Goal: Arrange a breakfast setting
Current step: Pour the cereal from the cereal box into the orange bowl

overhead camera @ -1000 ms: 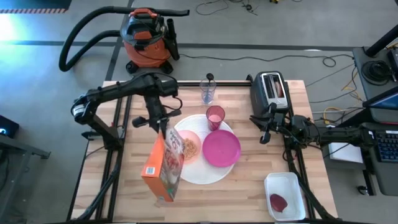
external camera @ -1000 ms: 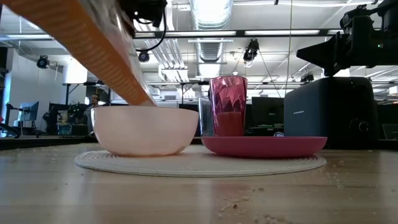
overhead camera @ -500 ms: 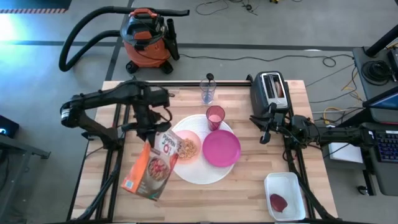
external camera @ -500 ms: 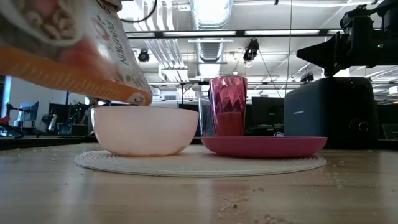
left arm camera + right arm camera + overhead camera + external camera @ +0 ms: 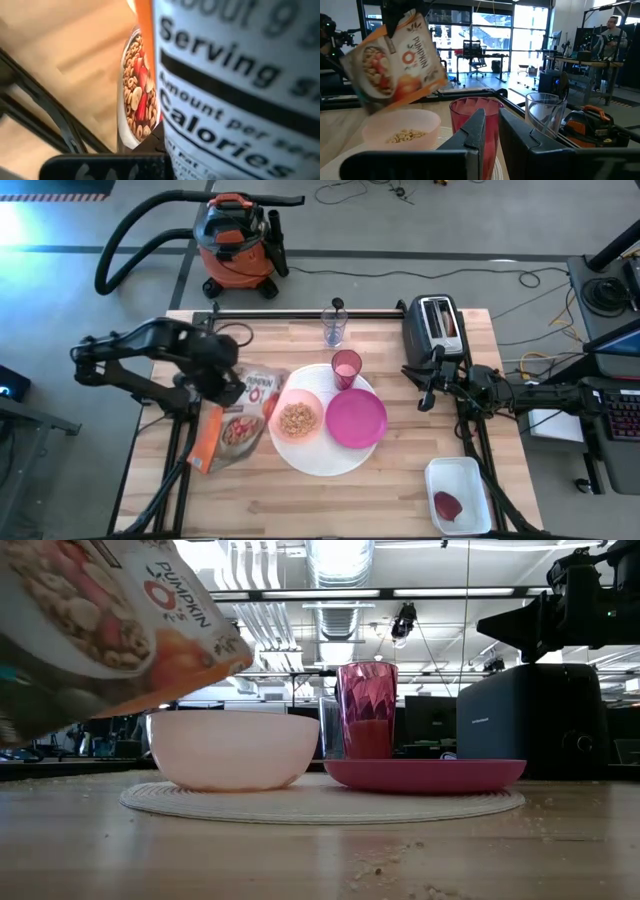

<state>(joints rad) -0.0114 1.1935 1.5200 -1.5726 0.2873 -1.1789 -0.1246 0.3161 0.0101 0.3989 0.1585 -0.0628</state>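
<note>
My left gripper (image 5: pixel 222 385) is shut on an orange cereal box (image 5: pixel 238 430), just left of the pale pink bowl (image 5: pixel 297 418). The box also shows in the low view (image 5: pixel 100 630) and the right wrist view (image 5: pixel 395 65). The bowl holds cereal and stands on the large white placemat (image 5: pixel 318 455) beside the magenta plate (image 5: pixel 356 420). The pink cup (image 5: pixel 346 367) stands at the white placemat's far rim, and the clear glass (image 5: pixel 334 327) stands behind it. My right gripper (image 5: pixel 425 395) waits by the toaster, shut and empty. The spoon stands in the clear glass. My left gripper holds the cereal box by its upper end (image 5: pixel 402 22) and comes at it from above. Its own body hides the fingertips in the high view. The nutrition panel (image 5: pixel 240 100) fills the wrist view above one finger (image 5: pixel 100 167). The box hangs tilted, clear of the table.
A black toaster (image 5: pixel 437 325) stands at the far right of the table. A white tray (image 5: pixel 460 495) with a red item sits at the near right corner. The orange-and-black shop vacuum (image 5: pixel 235 240) stands on the floor beyond the far edge. Crumbs lie on the wood.
My left gripper has moved toward the table's left edge with the cereal box. The box has swung away from above the bowl and turned about, so its printed front now shows. It hangs left of the bowl. The bowl's cereal is now uncovered.
</note>
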